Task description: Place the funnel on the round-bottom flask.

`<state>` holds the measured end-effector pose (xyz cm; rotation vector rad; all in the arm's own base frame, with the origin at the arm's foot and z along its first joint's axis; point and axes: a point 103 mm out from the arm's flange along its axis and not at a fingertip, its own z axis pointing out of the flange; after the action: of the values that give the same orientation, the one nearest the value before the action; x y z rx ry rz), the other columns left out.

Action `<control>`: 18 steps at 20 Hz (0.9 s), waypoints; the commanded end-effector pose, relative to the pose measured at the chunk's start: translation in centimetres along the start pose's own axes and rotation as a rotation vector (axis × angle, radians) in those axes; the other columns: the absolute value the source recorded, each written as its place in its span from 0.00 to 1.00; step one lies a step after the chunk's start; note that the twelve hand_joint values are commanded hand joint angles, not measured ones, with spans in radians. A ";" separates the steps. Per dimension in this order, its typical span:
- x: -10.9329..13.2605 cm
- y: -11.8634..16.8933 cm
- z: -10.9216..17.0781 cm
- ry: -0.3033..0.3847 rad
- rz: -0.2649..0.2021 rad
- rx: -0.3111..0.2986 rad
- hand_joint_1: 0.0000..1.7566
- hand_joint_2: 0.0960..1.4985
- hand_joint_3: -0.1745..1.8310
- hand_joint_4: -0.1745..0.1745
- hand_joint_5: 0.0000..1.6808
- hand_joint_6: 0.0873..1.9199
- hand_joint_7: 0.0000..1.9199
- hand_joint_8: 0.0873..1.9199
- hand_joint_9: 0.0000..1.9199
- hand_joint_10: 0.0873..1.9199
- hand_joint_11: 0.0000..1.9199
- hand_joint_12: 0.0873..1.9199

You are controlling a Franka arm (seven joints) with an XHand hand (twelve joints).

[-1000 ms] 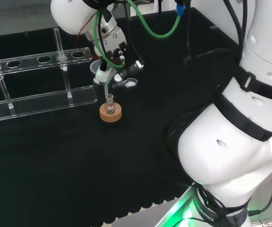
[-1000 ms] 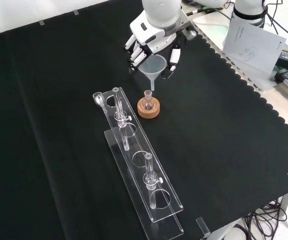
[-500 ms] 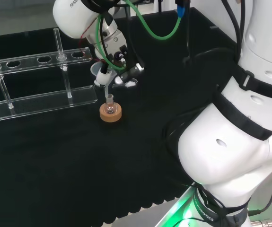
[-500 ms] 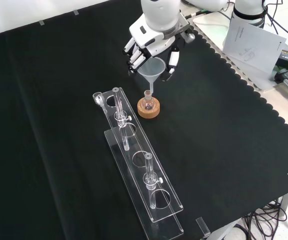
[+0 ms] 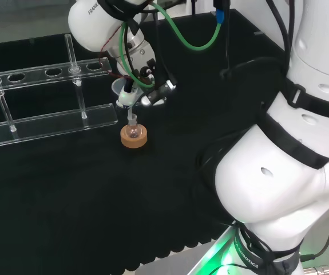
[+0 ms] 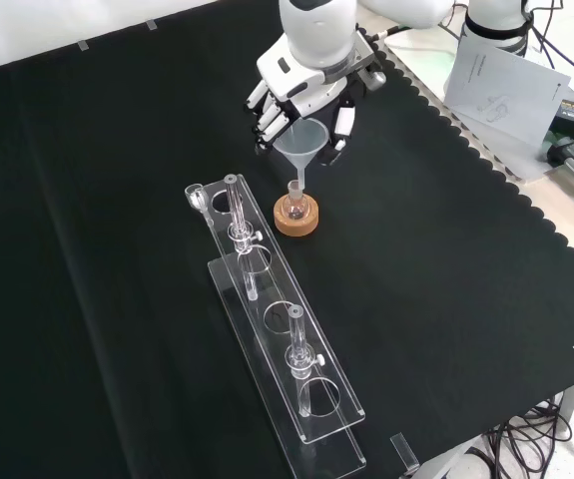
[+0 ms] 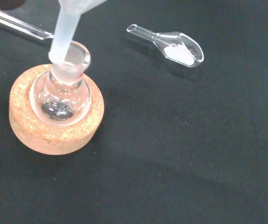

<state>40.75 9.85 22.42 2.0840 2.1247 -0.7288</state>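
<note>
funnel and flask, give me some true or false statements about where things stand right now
1. The hand holds the funnel. True.
2. The funnel's stem tip is at the mouth of the round-bottom flask. True.
3. The flask lies on its side on the cloth. False: it stands upright in a cork ring.
4. A small clear scoop with white powder lies on the cloth apart from the cork ring. True.
5. The funnel rests in the clear rack. False: it is in the hand, above the flask.
</note>
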 end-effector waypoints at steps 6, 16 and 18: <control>1.4 0.6 1.1 -0.068 -0.021 0.015 0.41 0.49 0.35 0.36 0.34 0.22 0.39 0.38 0.53 0.26 0.32 0.64; 1.6 0.4 0.9 -0.095 -0.010 -0.061 0.42 0.50 0.35 0.36 0.34 0.23 0.37 0.39 0.51 0.26 0.31 0.64; 1.7 0.4 1.0 -0.106 -0.004 -0.062 0.42 0.50 0.35 0.36 0.34 0.23 0.36 0.39 0.50 0.26 0.31 0.64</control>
<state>40.85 10.81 21.01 1.9905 2.0949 -0.7533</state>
